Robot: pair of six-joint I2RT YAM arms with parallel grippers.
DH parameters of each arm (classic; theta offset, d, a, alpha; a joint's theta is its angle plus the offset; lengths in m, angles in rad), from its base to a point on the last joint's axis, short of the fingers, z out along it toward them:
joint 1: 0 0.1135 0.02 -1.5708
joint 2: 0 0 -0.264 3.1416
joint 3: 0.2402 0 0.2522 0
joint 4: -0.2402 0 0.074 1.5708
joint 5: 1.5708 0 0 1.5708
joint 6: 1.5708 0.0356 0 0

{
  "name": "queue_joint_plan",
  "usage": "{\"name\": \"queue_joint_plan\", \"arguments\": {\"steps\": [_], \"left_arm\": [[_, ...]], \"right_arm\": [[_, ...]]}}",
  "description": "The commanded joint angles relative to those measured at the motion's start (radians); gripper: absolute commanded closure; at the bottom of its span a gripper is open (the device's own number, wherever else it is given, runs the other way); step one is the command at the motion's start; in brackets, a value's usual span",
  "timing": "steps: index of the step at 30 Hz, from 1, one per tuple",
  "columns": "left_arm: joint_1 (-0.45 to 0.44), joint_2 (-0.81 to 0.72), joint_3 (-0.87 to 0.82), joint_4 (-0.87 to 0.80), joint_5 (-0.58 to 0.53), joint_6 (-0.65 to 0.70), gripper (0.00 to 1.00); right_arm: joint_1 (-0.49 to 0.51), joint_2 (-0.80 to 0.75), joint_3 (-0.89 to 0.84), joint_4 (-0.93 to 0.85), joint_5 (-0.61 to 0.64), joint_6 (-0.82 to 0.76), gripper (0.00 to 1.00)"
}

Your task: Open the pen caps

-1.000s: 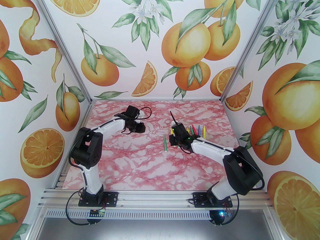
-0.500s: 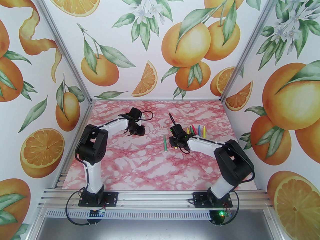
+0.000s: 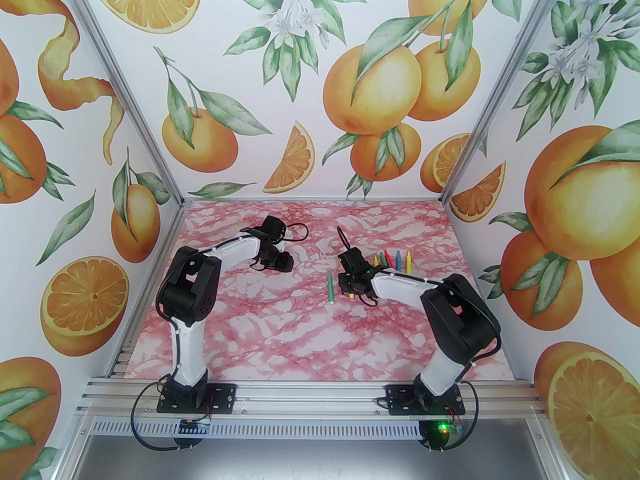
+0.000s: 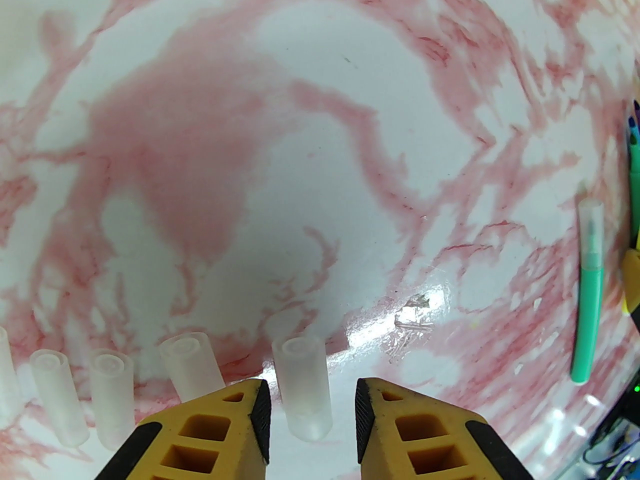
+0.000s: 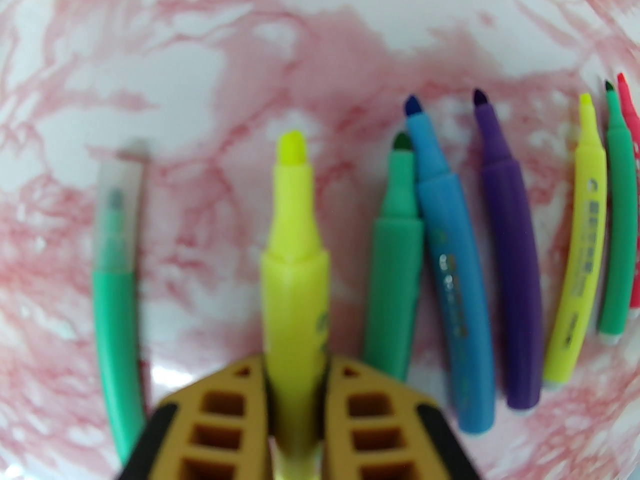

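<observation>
Cap (image 4: 302, 388), clear, lies on worktop (image 4: 320, 118) btw L fingers (image 4: 260, 418), narrowly parted, not touching it; more caps (image 4: 112, 398) in row to its left. R fingers (image 5: 225, 418) clamp uncapped yellow marker (image 5: 292, 248).

Orange-print walls (image 3: 320, 68) around a glossy pink-marbled tabletop (image 3: 300, 338), aluminium-framed

**Top external:** high behind the near edge of the table (image 3: 280, 338), looking down and forward across it. **Wrist views:** close above the table, facing down; both share the capped green marker (image 4: 590, 288).
</observation>
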Motion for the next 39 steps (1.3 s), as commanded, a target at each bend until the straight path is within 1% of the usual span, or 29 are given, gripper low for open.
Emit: {"name": "queue_joint_plan", "arguments": {"steps": [1, 7, 13, 20, 26, 28, 31, 34, 39], "left_arm": [[-0.003, 0.013, 0.02, -0.006, -0.013, 0.006, 0.63], [-0.002, -0.036, 0.01, 0.01, 0.018, 0.007, 0.6], [0.002, -0.117, -0.031, 0.07, 0.06, -0.001, 0.57], [0.019, -0.233, -0.114, 0.166, 0.136, -0.033, 0.49], [0.055, -0.335, -0.211, 0.27, 0.186, -0.067, 0.4], [0.069, -0.361, -0.242, 0.302, 0.194, -0.08, 0.39], [0.088, -0.394, -0.285, 0.338, 0.187, -0.095, 0.38], [0.1, -0.428, -0.327, 0.372, 0.169, -0.107, 0.37], [0.118, -0.472, -0.369, 0.402, 0.153, -0.115, 0.35]], "right_arm": [[-0.005, 0.019, 0.026, -0.025, 0.033, 0.011, 0.89], [-0.005, -0.001, 0.029, -0.039, 0.034, 0.011, 0.81], [-0.006, -0.036, 0.032, -0.06, 0.041, 0.005, 0.77], [-0.001, -0.072, 0.036, -0.074, 0.014, -0.008, 0.67], [0.025, -0.111, 0.048, -0.072, -0.035, -0.009, 0.62], [0.039, -0.115, 0.054, -0.067, -0.06, -0.001, 0.58], [0.059, -0.115, 0.054, -0.052, -0.098, 0.012, 0.55], [0.08, -0.097, 0.062, -0.061, -0.114, 0.03, 0.54], [0.115, -0.05, 0.087, -0.093, -0.092, 0.04, 0.55]]}}
